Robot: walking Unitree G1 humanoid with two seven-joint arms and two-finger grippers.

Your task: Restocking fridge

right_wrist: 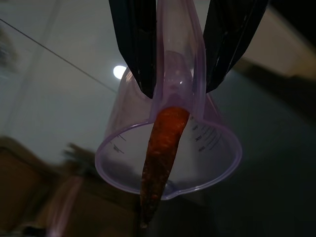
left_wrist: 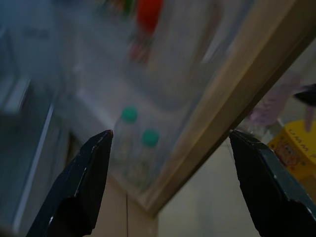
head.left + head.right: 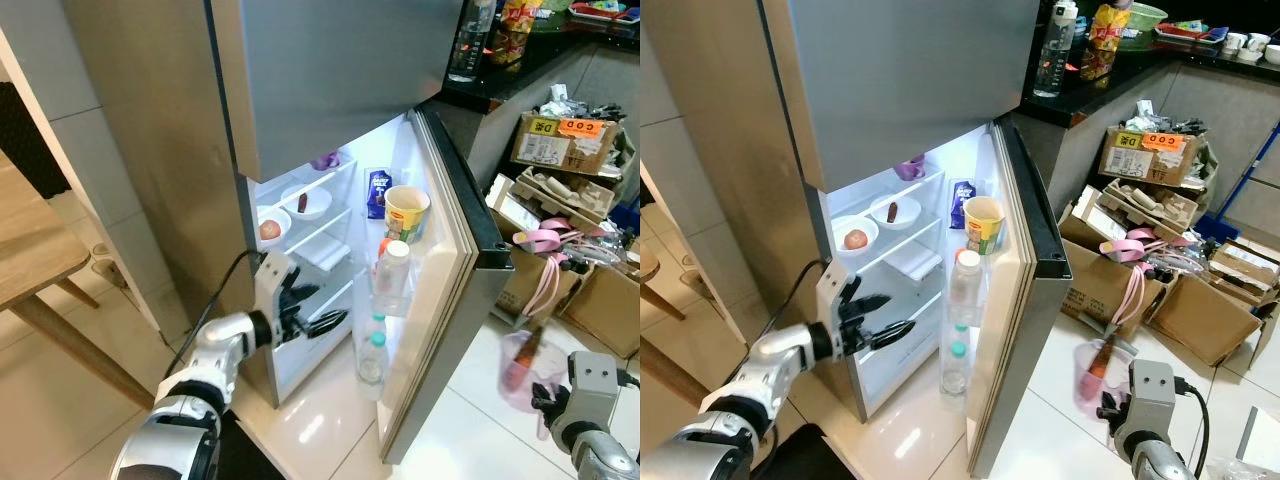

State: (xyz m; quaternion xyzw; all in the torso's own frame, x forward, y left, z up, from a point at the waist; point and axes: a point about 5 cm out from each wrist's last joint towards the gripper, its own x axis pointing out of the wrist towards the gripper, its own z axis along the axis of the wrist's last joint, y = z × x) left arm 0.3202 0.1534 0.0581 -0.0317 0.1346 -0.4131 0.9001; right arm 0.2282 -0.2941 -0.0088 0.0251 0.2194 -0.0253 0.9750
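**One carrot-bearing cup outstanding, fridge already part-filled**

Two arms at work before the open lower compartment of the tall steel-fronted fridge [image 3: 330, 80], its door [image 3: 455, 260] swung wide toward the robot's right.

Already stocked, judging by the lit interior: white round bowl with a reddish fruit [image 3: 270, 228], second white bowl with a small dark item [image 3: 306, 202], small purple cup [image 3: 326, 160] on the top shelf; in the door racks, blue packet [image 3: 378, 192], yellow paper noodle cup [image 3: 406, 212], clear white-capped bottle [image 3: 392, 278], green-capped water bottles [image 3: 371, 358] below.

Still to go in: translucent pink-purple plastic measuring cup [image 1: 168, 148] with a long orange carrot [image 1: 160, 163] inside, well apart from the shelves, low at the right beside the door's outer edge, above the pale tiled floor [image 3: 470, 420].

Right gripper [image 1: 180, 84]: black fingers clamped on the cup handle, one on each side.

Left gripper [image 3: 312, 312]: fingers spread apart, empty, at the front of the lower shelves.

Carrot's long axis running crosswise to the gripper fingers, thick end deep in the cup near the fingers, tapered tip projecting past the rim. Cup mouth turned upward.
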